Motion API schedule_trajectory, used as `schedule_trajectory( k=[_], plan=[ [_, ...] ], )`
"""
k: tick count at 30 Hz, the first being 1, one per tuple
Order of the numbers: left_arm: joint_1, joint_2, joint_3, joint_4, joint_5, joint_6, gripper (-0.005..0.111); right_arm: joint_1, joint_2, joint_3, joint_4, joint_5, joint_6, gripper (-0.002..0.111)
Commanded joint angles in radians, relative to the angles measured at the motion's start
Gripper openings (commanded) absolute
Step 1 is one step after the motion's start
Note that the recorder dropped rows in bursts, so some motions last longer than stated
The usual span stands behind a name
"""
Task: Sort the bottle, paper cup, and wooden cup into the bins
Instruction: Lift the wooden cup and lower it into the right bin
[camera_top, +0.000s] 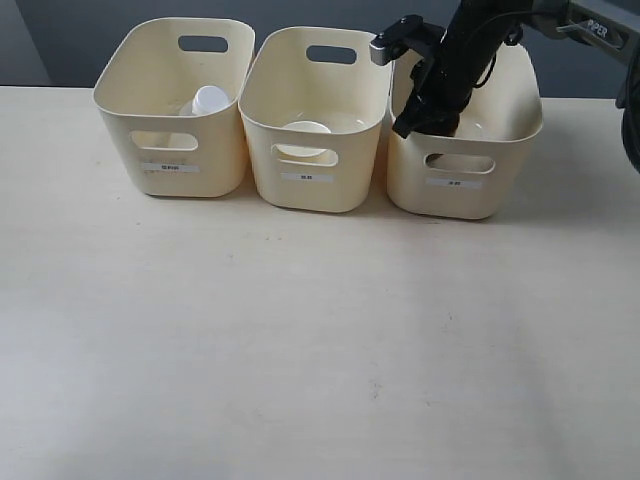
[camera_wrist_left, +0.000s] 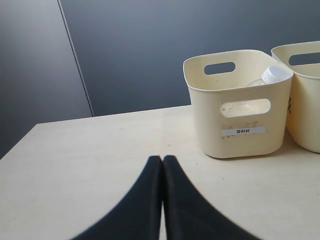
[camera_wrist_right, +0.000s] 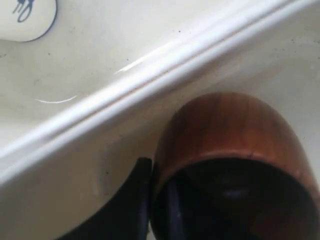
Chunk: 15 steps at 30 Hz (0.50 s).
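Three cream bins stand in a row at the table's back: left bin (camera_top: 170, 170), middle bin (camera_top: 315, 185), right bin (camera_top: 465, 185). The bottle (camera_top: 210, 99) lies in the left bin, its white cap showing; the left wrist view also has the bottle (camera_wrist_left: 275, 74). The paper cup's white rim (camera_top: 305, 128) shows inside the middle bin. My right gripper (camera_top: 425, 120) reaches down into the right bin. It is shut on the rim of the reddish-brown wooden cup (camera_wrist_right: 230, 125), one finger (camera_wrist_right: 142, 175) outside the wall and one inside. My left gripper (camera_wrist_left: 162, 159) is shut and empty, low over the table.
The rims of the middle and right bins cross the right wrist view, with the white blue-printed paper cup beyond them in the middle bin. The left bin (camera_wrist_left: 235, 115) and the middle bin's edge (camera_wrist_left: 305, 100) stand ahead of the left gripper. A dark wall rises behind the table.
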Motion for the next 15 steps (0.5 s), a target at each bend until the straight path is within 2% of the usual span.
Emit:
schedule_trajectory(
  k=[1,4,6,15],
  plan=[
    [0.000,-0.005,0.002,0.000,-0.007,-0.001,0.000,-0.005,0.003,0.003,-0.027,0.012,-0.011,0.012],
    [0.000,-0.005,0.002,0.000,-0.007,-0.001,0.000,-0.005,-0.003,0.003,-0.025,0.007,-0.011,0.028],
    [0.000,-0.005,0.002,0.000,-0.007,-0.001,0.000,-0.005,-0.005,0.003,-0.025,0.006,-0.011,0.033],
    [0.000,-0.005,0.002,0.000,-0.007,-0.001,0.000,-0.005,-0.026,0.003,-0.024,-0.018,-0.011,0.034]
  ],
)
